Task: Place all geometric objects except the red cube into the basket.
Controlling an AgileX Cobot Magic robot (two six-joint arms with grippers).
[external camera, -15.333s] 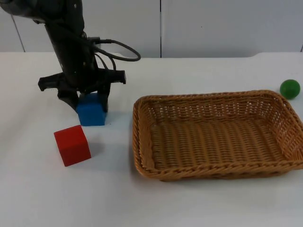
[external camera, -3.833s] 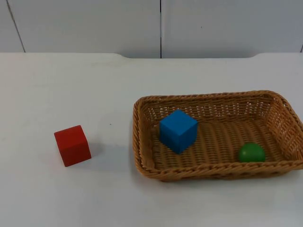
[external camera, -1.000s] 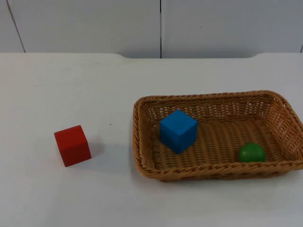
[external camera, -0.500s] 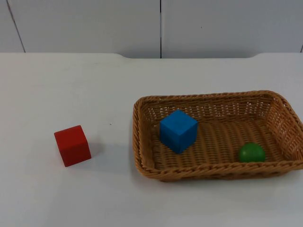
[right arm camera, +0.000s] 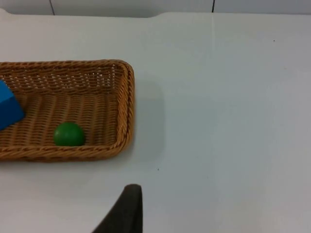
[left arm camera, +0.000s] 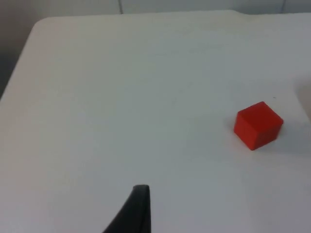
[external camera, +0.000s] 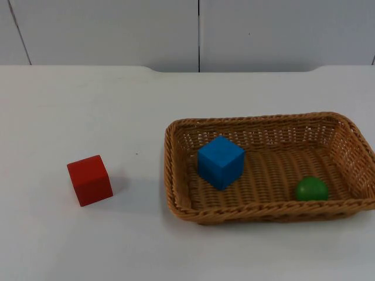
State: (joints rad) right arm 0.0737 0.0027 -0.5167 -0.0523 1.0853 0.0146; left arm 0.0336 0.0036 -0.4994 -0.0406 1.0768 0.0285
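**Two shapes in the basket, one red cube on the table**

One basket (external camera: 176, 170) stood on the white table (external camera: 88, 105). It held two shapes: one blue cube (external camera: 220, 161) toward its left end and one green ball (external camera: 311, 189) near its right front corner, apart. One red cube (external camera: 89, 180) sat on the table well left of the basket. One fingertip of the left gripper (left arm camera: 138, 213) and one of the right gripper (right arm camera: 127, 211) hung above bare table; whether either gripper's fingers were apart could not be told.
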